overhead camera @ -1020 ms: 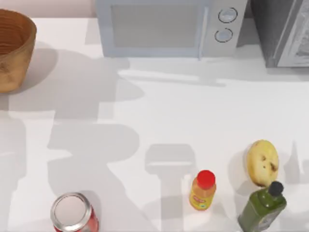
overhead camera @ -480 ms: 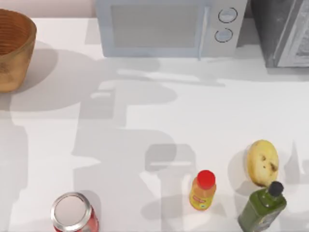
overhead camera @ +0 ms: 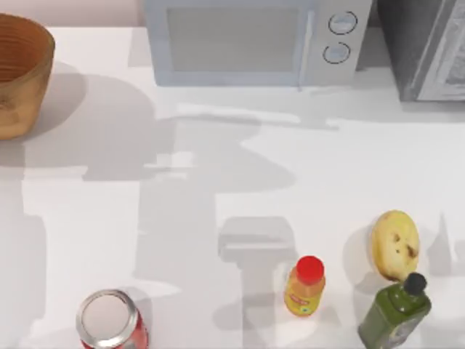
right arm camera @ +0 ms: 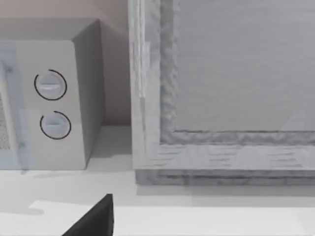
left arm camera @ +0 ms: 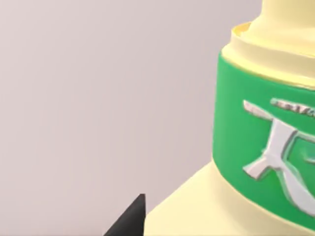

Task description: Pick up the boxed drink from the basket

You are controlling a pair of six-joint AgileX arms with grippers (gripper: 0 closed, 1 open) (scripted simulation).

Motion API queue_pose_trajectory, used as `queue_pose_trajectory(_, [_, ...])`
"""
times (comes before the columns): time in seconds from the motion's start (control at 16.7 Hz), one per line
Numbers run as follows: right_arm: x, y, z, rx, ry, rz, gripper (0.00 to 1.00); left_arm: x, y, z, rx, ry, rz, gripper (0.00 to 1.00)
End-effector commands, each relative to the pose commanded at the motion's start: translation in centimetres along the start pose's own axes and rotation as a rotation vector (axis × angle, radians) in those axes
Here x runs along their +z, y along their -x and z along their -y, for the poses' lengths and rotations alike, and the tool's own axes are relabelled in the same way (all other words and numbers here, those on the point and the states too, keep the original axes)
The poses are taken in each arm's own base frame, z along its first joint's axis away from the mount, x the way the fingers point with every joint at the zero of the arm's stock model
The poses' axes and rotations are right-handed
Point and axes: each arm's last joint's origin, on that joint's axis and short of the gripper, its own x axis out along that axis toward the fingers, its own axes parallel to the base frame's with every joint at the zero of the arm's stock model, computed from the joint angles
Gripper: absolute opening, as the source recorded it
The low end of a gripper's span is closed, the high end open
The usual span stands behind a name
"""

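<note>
The boxed drink (left arm camera: pixel 256 147) looms close in the left wrist view: pale yellow, with a green band carrying silver print, seen against a plain pinkish wall. My left gripper (left arm camera: pixel 167 231) is shut on it, and one black fingertip (left arm camera: pixel 129 221) shows beside its base. The wicker basket (overhead camera: pixel 33 87) stands at the table's far left corner in the top view. My right gripper (right arm camera: pixel 93 221) is parked, facing the microwave's dials and a grey cabinet.
A microwave (overhead camera: pixel 247 40) and a grey cabinet (overhead camera: pixel 429 47) line the back edge. Near the front stand a red can (overhead camera: pixel 110 321), an orange bottle with a red cap (overhead camera: pixel 305 287), a dark green bottle (overhead camera: pixel 396 313) and a potato (overhead camera: pixel 394 245).
The arm shadows on the table have shifted rightward and toward the front. The basket, can, bottles and potato have not moved.
</note>
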Motion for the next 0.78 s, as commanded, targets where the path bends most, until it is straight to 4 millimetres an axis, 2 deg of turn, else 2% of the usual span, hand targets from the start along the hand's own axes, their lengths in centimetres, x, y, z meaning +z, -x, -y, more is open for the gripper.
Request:
queue_pose_trajectory(0.12, [0.0,0.0,0.0,0.000,0.000,0.000,1.00,0.9,3.4,1.5,0.000,-0.004,0.008,0.00])
queue_pose_trajectory(0.24, [0.0,0.0,0.0,0.000,0.000,0.000,1.00,1.6,7.6,3.2,-0.001,-0.010,0.034,0.00])
queue_pose_trajectory(0.42, [0.0,0.0,0.0,0.000,0.000,0.000,1.00,1.1,14.6,5.4,-0.002,-0.018,0.087,0.00])
queue_pose_trajectory(0.6, [0.0,0.0,0.0,0.000,0.000,0.000,1.00,-2.0,20.5,6.8,-0.002,-0.019,0.129,0.00])
queue_pose_trajectory(0.78, [0.0,0.0,0.0,0.000,0.000,0.000,1.00,-6.8,23.7,7.6,-0.001,-0.015,0.127,0.00])
